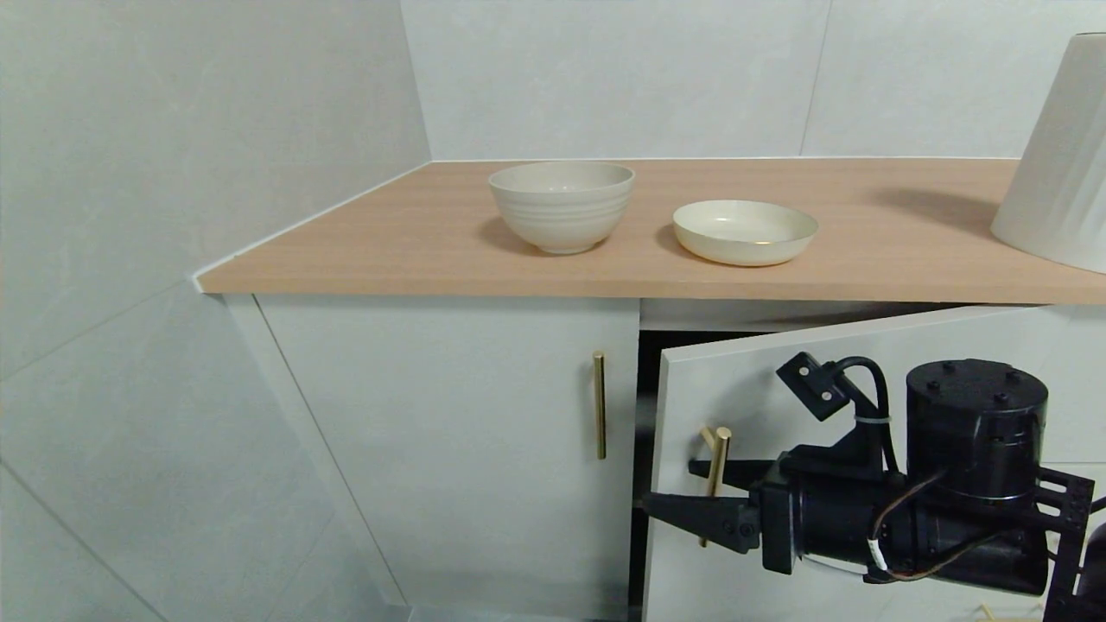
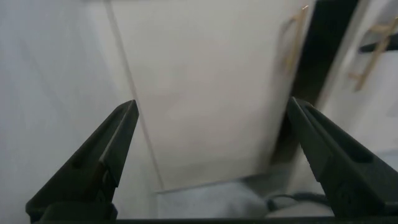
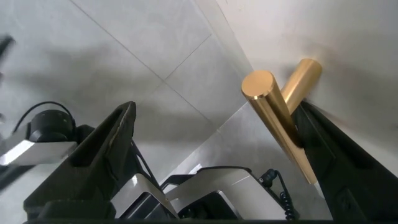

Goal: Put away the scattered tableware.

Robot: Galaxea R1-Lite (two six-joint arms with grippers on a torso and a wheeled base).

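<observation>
A cream ribbed bowl (image 1: 562, 206) and a shallow cream plate (image 1: 745, 231) stand side by side on the wooden countertop (image 1: 432, 250). Below them, the right cabinet door (image 1: 778, 363) hangs partly ajar. My right gripper (image 1: 667, 485) is open at that door's gold handle (image 1: 715, 458). In the right wrist view the handle (image 3: 283, 124) sits between the fingers of the right gripper (image 3: 214, 112), close against one of them. My left gripper (image 2: 211, 106) is open and holds nothing, low in front of the closed left cabinet door (image 2: 211, 81).
A white lampshade (image 1: 1058, 155) stands on the counter's right end. The left door (image 1: 449, 432) has its own gold handle (image 1: 599, 404). A dark gap (image 1: 646, 406) shows between the doors. Tiled walls close in the left side and the back.
</observation>
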